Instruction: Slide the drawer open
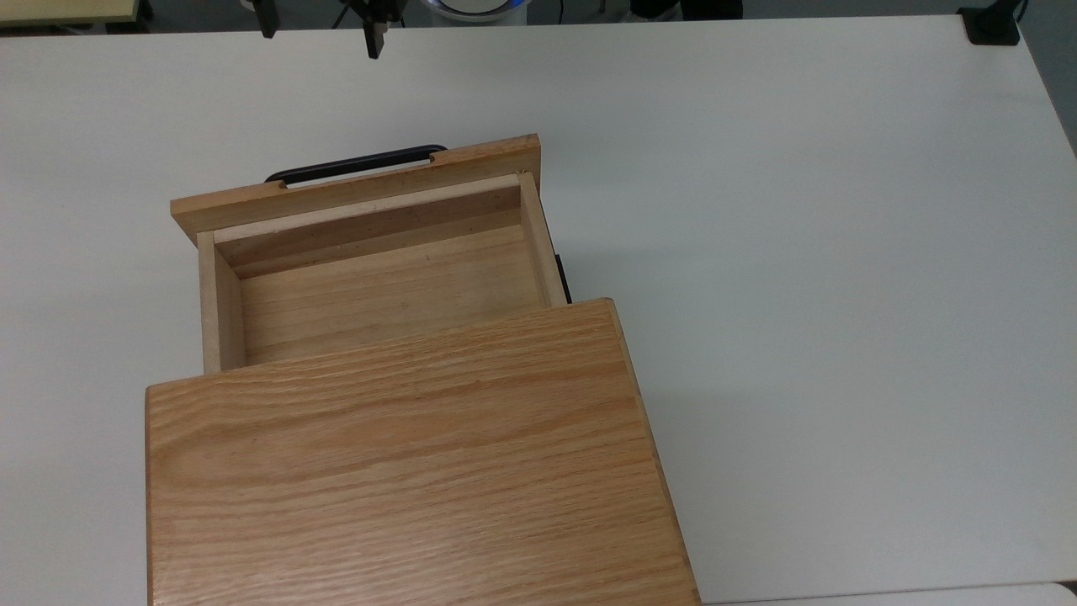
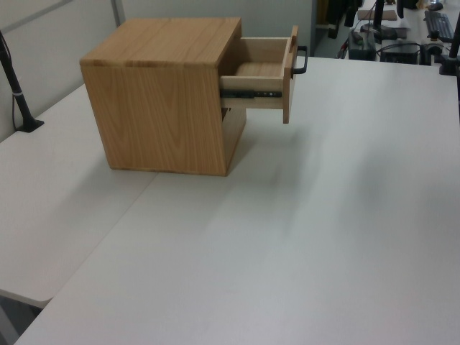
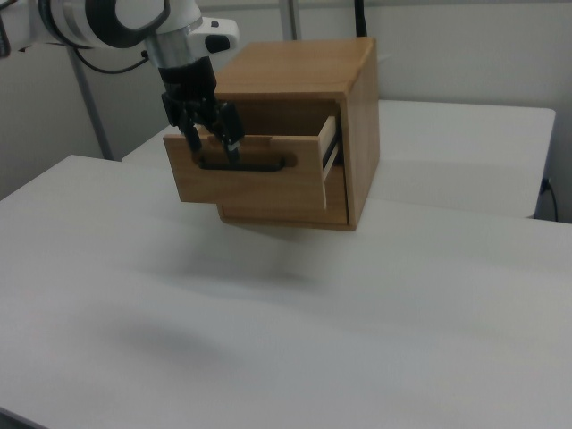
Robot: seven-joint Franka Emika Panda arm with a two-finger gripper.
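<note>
We see the drawer [image 1: 370, 278] pulled well out of the cabinet [image 1: 404, 471] toward the table's far edge in the top view. The gripper [image 3: 207, 134] hangs clear of the handle [image 1: 358, 163] (fingers apart, holding nothing), beyond the drawer's front.

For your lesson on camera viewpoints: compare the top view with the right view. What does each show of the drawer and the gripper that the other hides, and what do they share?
The top view looks straight down into the drawer, showing its bare wooden floor and paler side walls, and the gripper well clear of the black handle.

The right view shows the drawer's front panel face with most of the handle bar across it, the open space beneath the drawer, and the robot arm above the gripper.

Both show the drawer pulled out of the cabinet, nothing gripped, and the white table.
</note>
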